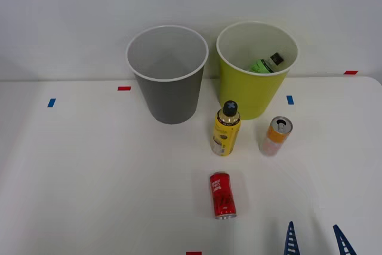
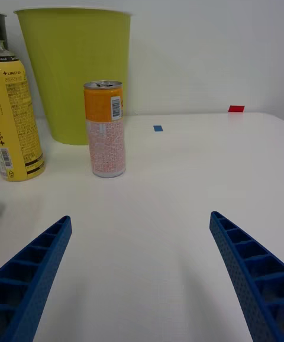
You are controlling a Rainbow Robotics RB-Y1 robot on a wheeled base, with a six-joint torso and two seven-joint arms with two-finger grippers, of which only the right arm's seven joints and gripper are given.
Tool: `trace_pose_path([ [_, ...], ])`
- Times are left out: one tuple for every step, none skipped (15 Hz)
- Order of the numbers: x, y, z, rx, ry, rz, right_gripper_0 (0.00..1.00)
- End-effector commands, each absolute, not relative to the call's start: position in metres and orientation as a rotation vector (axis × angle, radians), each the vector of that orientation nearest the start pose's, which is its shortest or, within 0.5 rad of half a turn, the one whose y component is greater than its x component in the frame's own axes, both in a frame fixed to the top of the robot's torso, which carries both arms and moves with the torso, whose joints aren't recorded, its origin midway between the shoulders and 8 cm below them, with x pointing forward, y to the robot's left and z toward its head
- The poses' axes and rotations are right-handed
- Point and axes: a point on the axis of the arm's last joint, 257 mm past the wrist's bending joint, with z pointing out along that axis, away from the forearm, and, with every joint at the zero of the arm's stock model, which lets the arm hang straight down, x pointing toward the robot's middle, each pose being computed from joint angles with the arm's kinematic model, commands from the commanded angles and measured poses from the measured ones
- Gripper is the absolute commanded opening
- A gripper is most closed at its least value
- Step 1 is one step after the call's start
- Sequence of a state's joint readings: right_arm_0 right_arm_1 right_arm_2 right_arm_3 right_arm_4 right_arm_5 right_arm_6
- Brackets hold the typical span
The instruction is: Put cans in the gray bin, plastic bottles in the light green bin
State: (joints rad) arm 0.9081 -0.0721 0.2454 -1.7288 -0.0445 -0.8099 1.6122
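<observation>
An orange-and-pink can [image 1: 276, 136] [image 2: 106, 128] stands upright in front of the light green bin [image 1: 256, 70] [image 2: 75, 70]. To its left stands a yellow bottle [image 1: 226, 128] [image 2: 18, 120] with a black cap. A red can [image 1: 222, 194] lies on its side nearer to me. A green bottle [image 1: 267, 63] lies inside the light green bin. The gray bin [image 1: 168, 74] stands left of the green one. My right gripper [image 1: 316, 240] [image 2: 142, 271] is open at the table's near right, well short of the orange-and-pink can, holding nothing.
Small red tape marks [image 1: 124, 88] [image 2: 235, 108] and blue tape marks [image 1: 290, 100] [image 2: 158, 128] dot the white table [image 1: 89, 177]. A white wall rises just behind the bins.
</observation>
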Motion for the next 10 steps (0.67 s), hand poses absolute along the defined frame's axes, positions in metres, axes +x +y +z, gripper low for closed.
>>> trace_pose_path([
  [0.2402,-0.2374,-0.2859,0.074,1.466,-0.07,0.8],
  [0.2402,-0.2374,-0.2859,0.074,1.466,-0.07,0.8],
  [0.2402,-0.2374,-0.2859,0.074,1.466,-0.07,0.8],
  [0.2402,-0.2374,-0.2859,0.074,1.466,-0.07,0.8],
  [0.2402,-0.2374,-0.2859,0.074,1.466,-0.07,0.8],
  [0.2402,-0.2374,-0.2859,0.074,1.466,-0.07,0.8],
  [0.2402,-0.2374,-0.2859,0.074,1.466,-0.07,0.81],
  [0.2402,-0.2374,-0.2859,0.074,1.466,-0.07,0.8],
  [0.2402,-0.2374,-0.2859,0.074,1.466,-0.07,0.8],
  [0.2402,-0.2374,-0.2859,0.074,1.466,-0.07,0.8],
])
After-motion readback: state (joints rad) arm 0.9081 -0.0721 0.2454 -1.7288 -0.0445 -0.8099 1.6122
